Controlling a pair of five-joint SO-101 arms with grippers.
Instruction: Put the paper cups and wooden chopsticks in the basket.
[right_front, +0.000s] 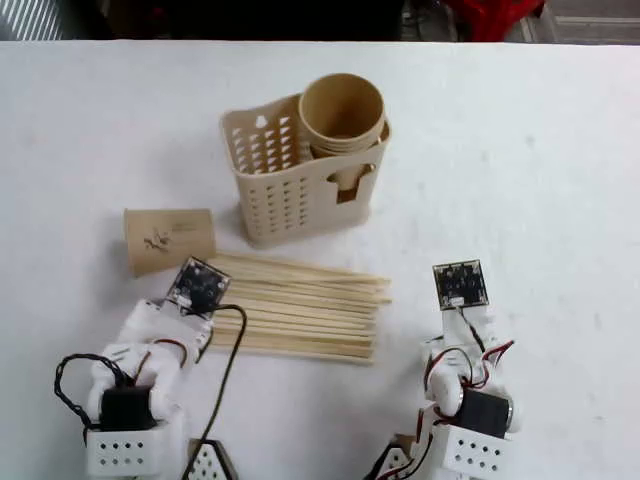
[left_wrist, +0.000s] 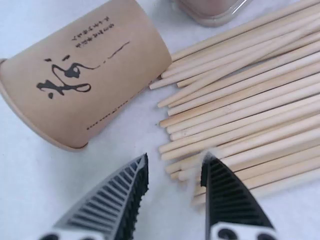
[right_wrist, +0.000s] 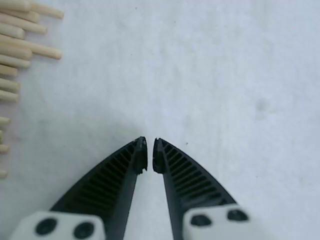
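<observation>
Chopsticks (right_front: 300, 305), pale round wooden rods, lie bundled on the white tabletop (right_front: 540, 150) before the slotted plastic basket (right_front: 285, 190), whose wall hides the lower part of the stacked paper cups (right_front: 342, 110) inside. A printed cup (right_front: 170, 240) lies sideways beside the sticks. Left pincer (left_wrist: 175, 162) gapes at the stick ends; right pincer (right_wrist: 150, 145) is clenched, empty.

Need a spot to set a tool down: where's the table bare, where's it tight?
Bare: the table right of the basket and past the right ends of the chopsticks. Also left of the basket, beyond the lying cup. Tight: the strip between basket, lying cup and chopsticks.
</observation>
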